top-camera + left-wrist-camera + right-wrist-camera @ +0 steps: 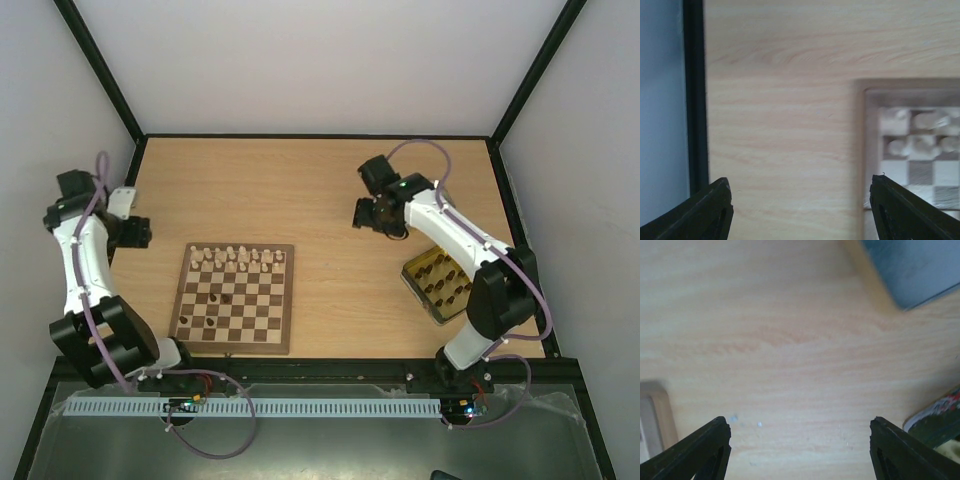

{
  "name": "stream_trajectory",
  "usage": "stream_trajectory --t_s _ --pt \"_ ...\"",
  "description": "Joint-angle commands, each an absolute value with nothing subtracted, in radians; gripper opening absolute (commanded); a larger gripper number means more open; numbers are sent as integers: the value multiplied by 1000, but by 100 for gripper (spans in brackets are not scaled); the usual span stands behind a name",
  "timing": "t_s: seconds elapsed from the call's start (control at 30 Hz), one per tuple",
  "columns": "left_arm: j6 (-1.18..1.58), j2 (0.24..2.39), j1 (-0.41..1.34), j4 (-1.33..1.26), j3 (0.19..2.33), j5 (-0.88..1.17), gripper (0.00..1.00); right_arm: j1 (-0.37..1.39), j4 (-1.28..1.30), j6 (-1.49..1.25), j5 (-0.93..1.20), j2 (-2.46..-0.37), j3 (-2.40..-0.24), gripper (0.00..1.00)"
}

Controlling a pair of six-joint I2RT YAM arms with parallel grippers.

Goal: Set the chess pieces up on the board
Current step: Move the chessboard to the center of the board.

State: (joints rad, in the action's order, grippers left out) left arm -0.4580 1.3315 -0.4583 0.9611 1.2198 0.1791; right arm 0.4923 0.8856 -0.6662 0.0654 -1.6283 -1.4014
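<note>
The board (pixel 233 298) lies on the table (pixel 300 180) in its near left part, just right of my left arm's base. Starting at the left, my left hand (pixel 135 231) hangs beyond the board's far left corner, close to the left wall. From the wrist camera I see that left hand (pixel 801 182) with its fingers (pixel 710 212) wide apart and only bare wood between them, so it is released and carries nothing. The board's corner shows at the right of that view, blurred.

On the board, pale pieces (pixel 235 258) stand along the two far rows. A few dark pieces (pixel 223 298) are scattered over the middle and near left squares; I cannot tell which chessmen they are.

Further right, over bare table and well apart from the board, is my right hand (pixel 365 213). Its own camera shows the right hand (pixel 800 422) with its fingers (pixel 705 450) spread and nothing between them, so it is released too.

At the right, near that arm, sits a gold-toned tin (pixel 410 275) with more dark pieces inside.
</note>
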Motion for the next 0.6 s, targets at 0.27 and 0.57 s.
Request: stream_trajectory --t_s 0.27,0.57 --pt "-749 1233 -657 1032 940 42 80 557 882 -606 101 -1564 -1254 75" --pt "-783 1235 -681 950 755 38 82 563 877 -615 115 -1523 -1201 76"
